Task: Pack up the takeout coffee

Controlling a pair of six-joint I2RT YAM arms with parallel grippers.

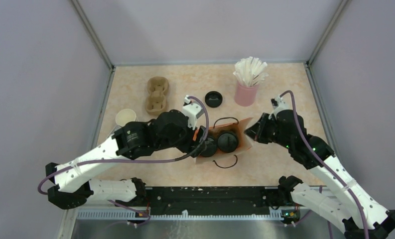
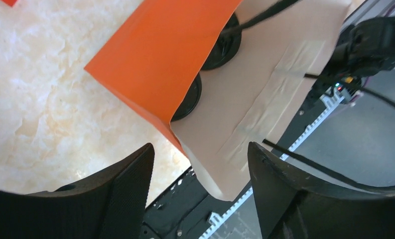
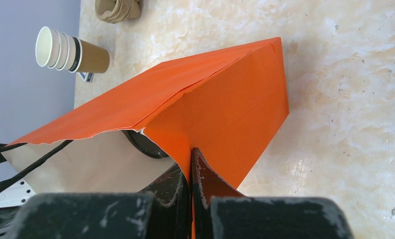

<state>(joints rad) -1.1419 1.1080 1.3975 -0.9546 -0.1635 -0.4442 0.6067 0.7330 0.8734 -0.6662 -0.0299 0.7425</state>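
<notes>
The orange bag [image 1: 244,140] stands open at the table's middle, its tan inside [image 2: 265,94] facing up. Two takeout coffees with black lids [image 1: 208,147] [image 1: 228,141] sit inside it; only the lids' edges [image 2: 188,99] [image 2: 225,47] show in the left wrist view. My left gripper [image 1: 201,142] is at the bag's left rim, open [image 2: 200,147], with the bag's lower corner between its fingers but apart from both. My right gripper [image 1: 255,133] is shut on the bag's right wall [image 3: 225,99], the orange paper pinched between its jaws [image 3: 193,152]. One lid [image 3: 145,144] peeks out under the rim.
A pink cup of white straws [image 1: 246,92] stands at the back right. A loose black lid [image 1: 213,99] lies behind the bag. A cardboard cup carrier [image 1: 157,94] and a stack of lidless cream cups [image 1: 126,118] [image 3: 70,50] are at the back left.
</notes>
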